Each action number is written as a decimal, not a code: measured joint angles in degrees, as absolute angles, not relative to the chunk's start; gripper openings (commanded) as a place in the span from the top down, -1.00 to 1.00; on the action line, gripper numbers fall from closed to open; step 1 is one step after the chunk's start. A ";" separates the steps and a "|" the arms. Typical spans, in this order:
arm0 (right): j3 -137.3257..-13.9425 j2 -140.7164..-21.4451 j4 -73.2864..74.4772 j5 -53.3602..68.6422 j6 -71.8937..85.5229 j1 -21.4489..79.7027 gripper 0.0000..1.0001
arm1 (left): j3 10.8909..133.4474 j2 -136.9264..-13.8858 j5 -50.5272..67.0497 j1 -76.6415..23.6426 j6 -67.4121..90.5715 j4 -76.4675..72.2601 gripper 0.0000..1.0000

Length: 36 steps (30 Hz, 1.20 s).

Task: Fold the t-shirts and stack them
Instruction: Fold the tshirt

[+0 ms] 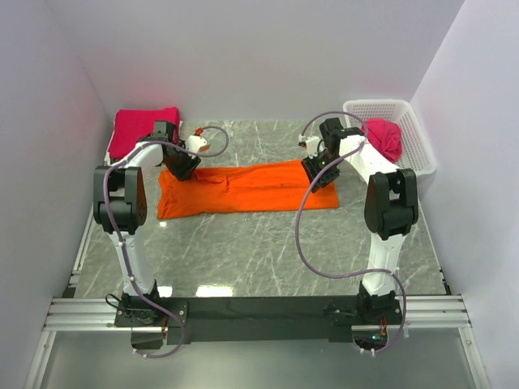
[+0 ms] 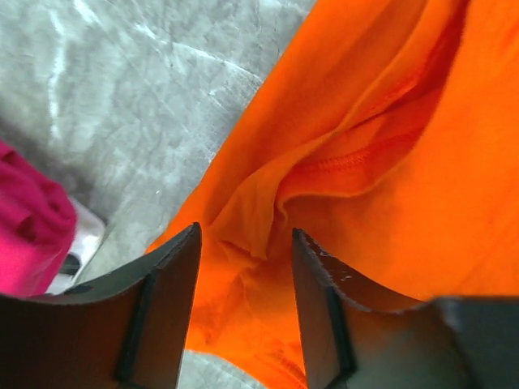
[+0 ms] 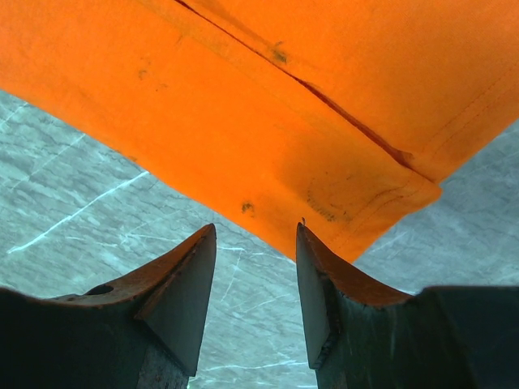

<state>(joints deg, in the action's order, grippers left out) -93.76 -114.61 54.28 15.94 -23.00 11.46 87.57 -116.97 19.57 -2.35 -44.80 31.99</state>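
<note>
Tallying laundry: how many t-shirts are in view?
3: a bright orange cloth t-shirt spread in the middle, a folded crimson-pink t-shirt at the far left corner, a crumpled crimson-pink one in the white plastic lattice basket. Either pink heap may hide more.

The left arm point(image 1: 122, 198) and right arm point(image 1: 391, 198) are stretched forward, wrists angled down. The left gripper point(image 2: 245, 271) and right gripper point(image 3: 255, 271) are held with jaws parted.
</note>
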 measured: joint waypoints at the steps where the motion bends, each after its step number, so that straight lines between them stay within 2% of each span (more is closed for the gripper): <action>1: -93.76 -114.69 54.35 15.94 -23.00 11.46 -0.02 | 87.90 -117.69 19.51 -2.39 -44.86 32.10 -0.02; 8: -93.76 -114.74 54.50 15.92 -23.03 11.44 -0.01 | 89.97 -120.53 19.33 -2.46 -44.91 32.34 0.19; 14: -93.76 -114.74 54.52 15.92 -23.03 11.31 -0.01 | 91.59 -120.53 19.29 -2.46 -44.93 32.40 0.22; 16: -93.76 -114.74 54.52 15.92 -23.03 11.31 -0.01 | 91.92 -120.53 19.16 -2.46 -44.95 32.42 0.33; 17: -93.76 -114.74 54.52 15.94 -23.03 11.31 -0.01 | 92.03 -120.53 19.14 -2.46 -44.95 32.42 0.50; 19: -93.76 -114.74 54.52 15.94 -23.03 11.29 -0.01 | 92.53 -120.53 19.11 -2.46 -45.25 32.97 0.65; 20: -93.76 -114.74 54.52 15.94 -23.03 11.29 -0.01 | 92.84 -120.53 19.11 -2.46 -45.41 33.47 0.80; 23: -93.76 -114.74 54.50 15.94 -23.05 11.27 0.00 | 94.04 -120.53 19.14 -2.50 -45.89 34.89 0.99; 36: -93.54 -114.72 54.43 15.97 -23.42 10.83 0.00 | 94.72 -116.64 19.14 -3.53 -49.67 45.78 0.99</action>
<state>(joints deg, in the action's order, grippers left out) -93.54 -114.72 54.43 15.97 -23.42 10.83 94.72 -116.64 19.14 -3.53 -49.67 45.78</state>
